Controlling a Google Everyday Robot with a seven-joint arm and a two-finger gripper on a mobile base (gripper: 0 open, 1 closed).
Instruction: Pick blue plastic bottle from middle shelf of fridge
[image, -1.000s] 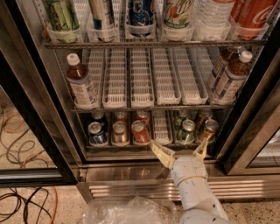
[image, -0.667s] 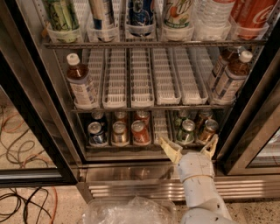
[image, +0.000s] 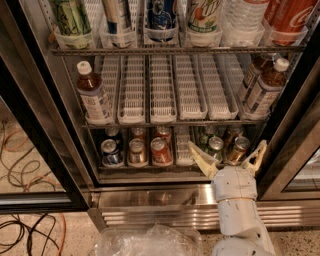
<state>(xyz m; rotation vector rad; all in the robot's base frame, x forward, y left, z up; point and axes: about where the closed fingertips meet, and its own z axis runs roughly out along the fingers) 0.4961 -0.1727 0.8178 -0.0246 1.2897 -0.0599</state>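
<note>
Fingers spread wide, the gripper (image: 226, 156) has drifted right in front of the cans (image: 159, 151), lining up beneath the blue plastic bottle (image: 262, 92), which stands untouched at the middle shelf's (image: 162, 95) right end, upper right of frame.

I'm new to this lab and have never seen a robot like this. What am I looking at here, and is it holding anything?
This is a single camera view, looking down along the robot's white arm into a drinks fridge. The pale two-fingered claw at the arm's tip is the gripper. It sits low, in front of the cans on the bottom rack, with its fingers spread open, holding nothing. Above it is the middle shelf, lined with white trays. A small bottle of brown drink stands at its left end, and similar bottles stand at the right end.
</note>
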